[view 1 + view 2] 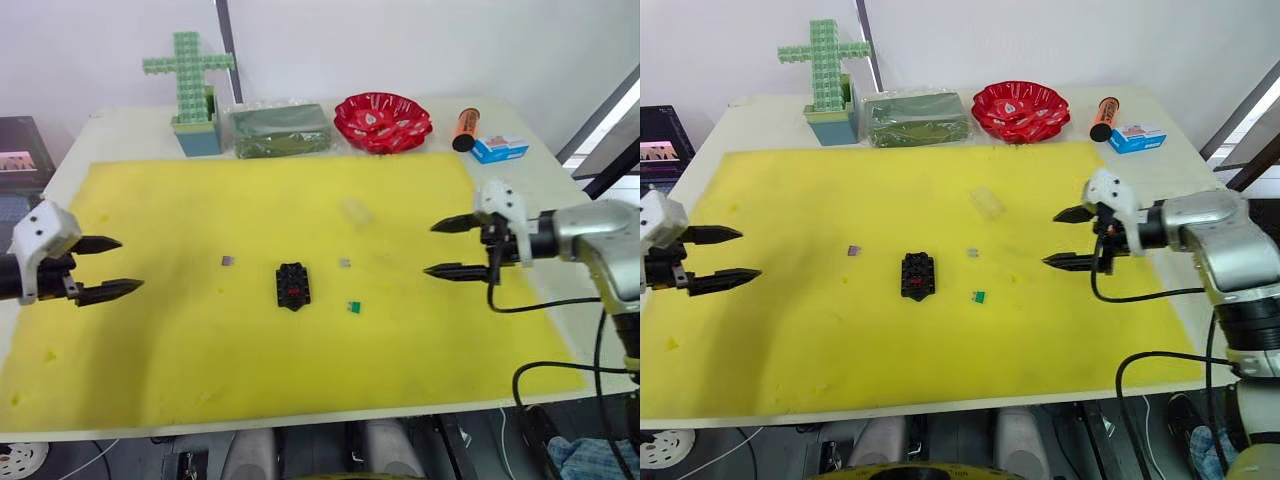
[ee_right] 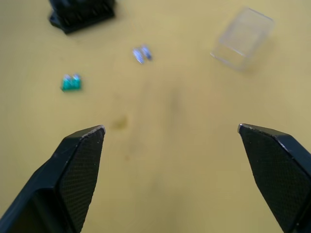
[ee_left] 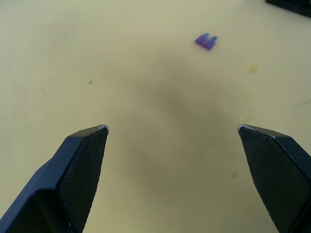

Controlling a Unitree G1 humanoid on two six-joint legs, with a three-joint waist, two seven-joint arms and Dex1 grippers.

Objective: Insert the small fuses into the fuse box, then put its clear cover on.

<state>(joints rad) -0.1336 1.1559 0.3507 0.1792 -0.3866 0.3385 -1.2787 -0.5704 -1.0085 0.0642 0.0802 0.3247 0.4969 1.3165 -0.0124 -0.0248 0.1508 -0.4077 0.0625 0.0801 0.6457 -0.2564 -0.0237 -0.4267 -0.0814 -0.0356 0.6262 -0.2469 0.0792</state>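
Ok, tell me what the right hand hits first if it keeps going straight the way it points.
Probably the clear fuse, roughly ahead of the open right hand; the fuse box lies beyond. Depth is uncertain.

Robot test lab: yellow foam mat [image 1: 200,340] on white table [image 1: 520,170], assorted props.

Along the far edge of your desk [image 1: 110,125] you see a green block cross [image 1: 188,75] standing in a blue holder, a clear bag of green material [image 1: 281,130] beside it, then a red scalloped bowl [image 1: 383,121]. Further right lie an orange cylinder [image 1: 465,129], perhaps a marker, and a blue-and-white carton [image 1: 499,149]. A yellow foam mat [image 1: 200,340] covers most of the desk.
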